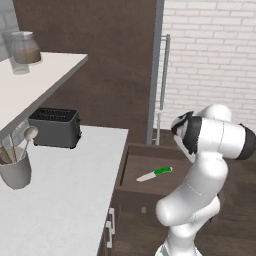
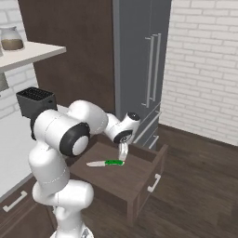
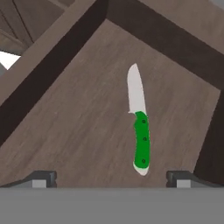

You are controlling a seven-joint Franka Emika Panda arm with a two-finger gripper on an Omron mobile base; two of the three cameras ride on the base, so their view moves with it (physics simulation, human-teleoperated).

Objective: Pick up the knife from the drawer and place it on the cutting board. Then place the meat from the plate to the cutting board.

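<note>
Now the white arm's two-finger gripper (image 2: 122, 153) hangs over the wide, shallow dark brown wooden drawer (image 2: 139, 179), which stands pulled out, and its fingers are spread wide with nothing between them. The small kitchen knife with the bright green handle and short silver-grey blade (image 3: 139, 120) lies flat on the drawer floor, just ahead of the fingers and between their two tips, a little nearer one tip than the other. Its long axis runs away from the fingers rather than across them: the handle end points back toward the fingers and the blade tip points away, so the fingers straddle the handle's line and would close across its narrow width. In the right base view the knife (image 2: 105, 163) sits just beside and below the fingers; whether they are clear of it or nearly touching is hard to judge there, though the hand view suggests a gap. In the left base view the knife (image 1: 155, 174) rests apart from the drawer walls, handle toward the arm.
</note>
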